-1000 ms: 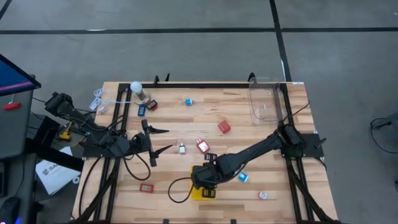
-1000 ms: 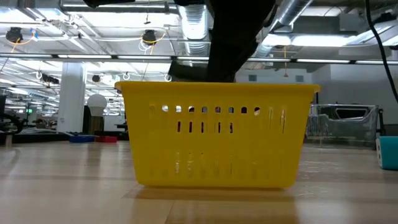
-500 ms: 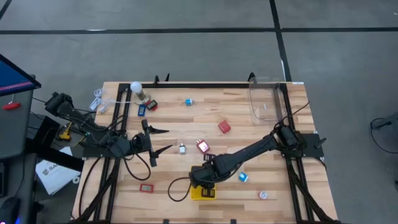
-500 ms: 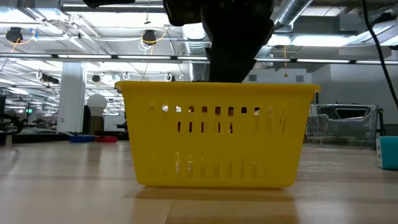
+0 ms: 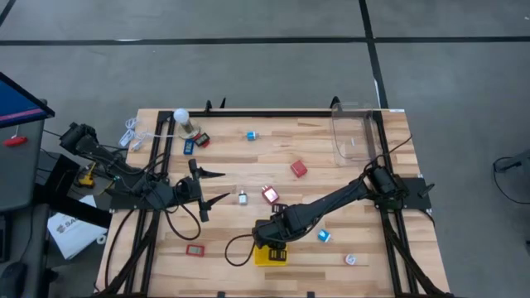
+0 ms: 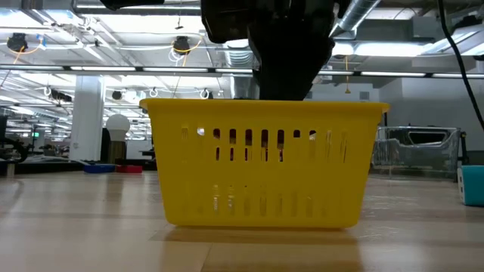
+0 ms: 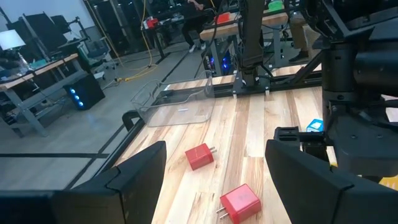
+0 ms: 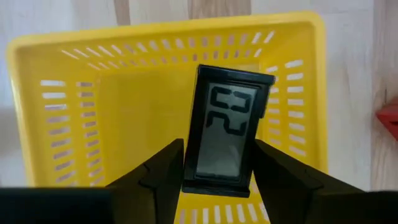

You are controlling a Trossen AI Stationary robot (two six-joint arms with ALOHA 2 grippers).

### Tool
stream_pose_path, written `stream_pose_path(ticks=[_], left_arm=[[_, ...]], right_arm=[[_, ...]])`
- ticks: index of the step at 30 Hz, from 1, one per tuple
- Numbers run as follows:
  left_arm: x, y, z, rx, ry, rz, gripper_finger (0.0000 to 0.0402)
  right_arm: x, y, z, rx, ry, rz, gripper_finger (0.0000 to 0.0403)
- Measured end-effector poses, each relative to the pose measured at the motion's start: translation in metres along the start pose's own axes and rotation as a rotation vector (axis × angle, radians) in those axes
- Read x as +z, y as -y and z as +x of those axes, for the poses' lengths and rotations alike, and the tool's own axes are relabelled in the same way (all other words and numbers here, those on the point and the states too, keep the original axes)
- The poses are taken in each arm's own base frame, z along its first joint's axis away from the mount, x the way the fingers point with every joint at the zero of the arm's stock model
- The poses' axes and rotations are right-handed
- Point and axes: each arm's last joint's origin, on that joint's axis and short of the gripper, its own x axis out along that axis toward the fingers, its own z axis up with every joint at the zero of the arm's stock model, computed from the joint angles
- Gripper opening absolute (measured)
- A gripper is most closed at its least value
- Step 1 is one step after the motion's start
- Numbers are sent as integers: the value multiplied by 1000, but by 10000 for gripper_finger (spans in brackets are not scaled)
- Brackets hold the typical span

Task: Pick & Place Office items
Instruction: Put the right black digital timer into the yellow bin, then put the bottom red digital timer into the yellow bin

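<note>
A small black digital clock with a grey display [image 8: 227, 127] is in my right gripper [image 8: 221, 171], which is shut on it above the inside of the yellow tray [image 8: 62, 93]. In the high view that gripper [image 5: 269, 236] covers the tray [image 5: 272, 257] near the table's near edge. In the low view its dark body [image 6: 291, 45] stands over the tray [image 6: 265, 170]. My left gripper [image 5: 215, 186] waits open at the table's left side. Small items lie flat on the wood: a red block [image 5: 299, 169], a red-and-white piece [image 5: 270, 194], a blue piece [image 5: 324, 236]. My right gripper pinches the clock between its two fingers [image 8: 165, 171], one on each long side edge [image 8: 189, 168] near the end closest to the wrist. The fingers come from above, pointing down. The clock reaches past the fingertips into the tray's hollow; whether it touches the tray floor cannot be told.
A clear plastic bin [image 5: 352, 132] stands at the far right corner. A white ball on a metal stand [image 5: 182, 117] is at the far left. More pieces: a blue one [image 5: 250, 135], a white clip [image 5: 242, 198], a red flat rectangle [image 5: 195, 249], a white-and-red piece [image 5: 351, 259].
My right gripper, still shut on the clock, has come down toward the yellow tray; in the low view its dark body now reaches lower over the rim. The tray and the loose pieces have stayed put.
</note>
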Motion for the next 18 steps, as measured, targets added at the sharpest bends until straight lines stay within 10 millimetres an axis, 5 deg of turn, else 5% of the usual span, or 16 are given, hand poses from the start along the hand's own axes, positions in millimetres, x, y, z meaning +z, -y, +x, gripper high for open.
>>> stream_pose_path(ticks=[10, 18], left_arm=[[-2, 0, 0, -8, -11, 15, 271], [-9, 4, -4, -156, -69, 40, 271]], right_arm=[[1, 1, -1, -16, 12, 1, 202], [1, -2, -39, -56, 128, -21, 203]])
